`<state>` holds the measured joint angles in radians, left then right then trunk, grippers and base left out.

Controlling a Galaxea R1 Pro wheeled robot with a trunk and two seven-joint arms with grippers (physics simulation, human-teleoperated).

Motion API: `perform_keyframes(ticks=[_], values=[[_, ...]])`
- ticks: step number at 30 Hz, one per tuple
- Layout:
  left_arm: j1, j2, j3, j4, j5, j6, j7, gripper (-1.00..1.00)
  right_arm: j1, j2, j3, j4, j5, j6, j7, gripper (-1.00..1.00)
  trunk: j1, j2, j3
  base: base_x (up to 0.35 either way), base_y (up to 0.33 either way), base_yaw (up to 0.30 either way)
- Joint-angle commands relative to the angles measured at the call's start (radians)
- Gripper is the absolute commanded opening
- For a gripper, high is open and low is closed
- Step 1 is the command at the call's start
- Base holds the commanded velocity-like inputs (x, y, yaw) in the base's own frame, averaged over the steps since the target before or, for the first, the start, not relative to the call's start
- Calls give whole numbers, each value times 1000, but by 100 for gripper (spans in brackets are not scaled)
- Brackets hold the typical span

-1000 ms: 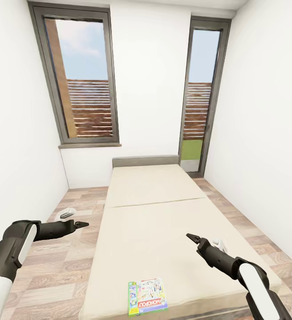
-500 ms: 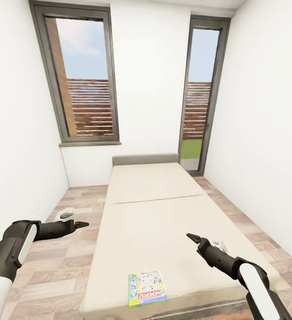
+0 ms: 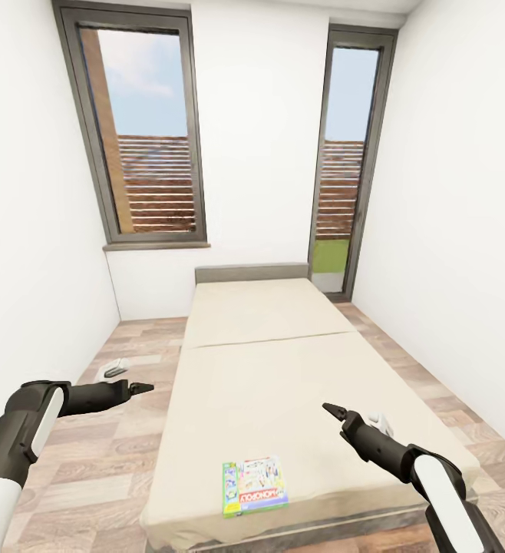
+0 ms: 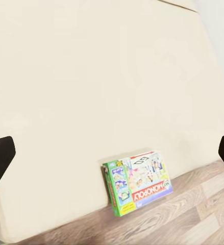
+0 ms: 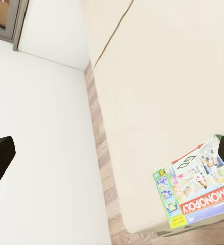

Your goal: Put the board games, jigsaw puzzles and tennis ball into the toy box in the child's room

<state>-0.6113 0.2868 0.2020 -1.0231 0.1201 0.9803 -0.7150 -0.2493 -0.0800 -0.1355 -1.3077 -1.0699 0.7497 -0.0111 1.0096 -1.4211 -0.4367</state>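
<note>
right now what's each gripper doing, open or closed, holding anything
Left gripper: open, empty, out over the floor beside the bed.
Right gripper: open, empty, over the bed, short of the board game.

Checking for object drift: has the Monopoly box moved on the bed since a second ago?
No. The Monopoly box keeps its spot near the bed foot edge; the whole view shifted, so the camera moved.

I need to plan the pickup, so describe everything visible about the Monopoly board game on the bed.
The board game is a small flat rectangular box, cardboard by its look, with a white printed face of small illustrations, a green band along one side and a red MONOPOLY logo strip along one edge. It looks closed and undamaged. It lies flat, face up, on the beige mattress of the bed, close to the foot edge nearest the robot, the logo towards that edge. Only the mattress touches it; both grippers are apart from it.
</note>
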Motion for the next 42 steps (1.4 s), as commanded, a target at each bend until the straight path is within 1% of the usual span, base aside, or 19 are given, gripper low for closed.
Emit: perform_keyframes(ticks=[1, 10, 22, 29, 40, 42], values=[[-1, 0, 1, 0, 7, 8, 2, 100, -1, 0, -2, 0, -4, 5, -1, 100, 4, -8, -4, -7, 0, 0], [-1, 0, 2, 0, 7, 8, 2, 100, -1, 1, -1, 0, -6, 5, -3, 100, 38, -71, -33, -113, 0, 0], [-1, 1, 2, 0, 7, 8, 0, 100, -1, 2, -3, 4, -6, 5, -5, 100, 84, -155, -70, -44, 0, 0], [-1, 0, 16, 0, 7, 8, -1, 100, -1, 1, -5, 5, -7, 5, -6, 100, 111, -204, -92, -192, 0, 0], [-1, 1, 21, 0, 7, 8, -1, 100, -1, 3, -6, 5, -7, 5, -5, 100, 153, -281, -127, -28, 0, 0], [-1, 1, 22, 0, 8, 8, -2, 100, -1, 3, -5, 5, -7, 5, -6, 100, 153, -281, -127, -3, 0, 0]])
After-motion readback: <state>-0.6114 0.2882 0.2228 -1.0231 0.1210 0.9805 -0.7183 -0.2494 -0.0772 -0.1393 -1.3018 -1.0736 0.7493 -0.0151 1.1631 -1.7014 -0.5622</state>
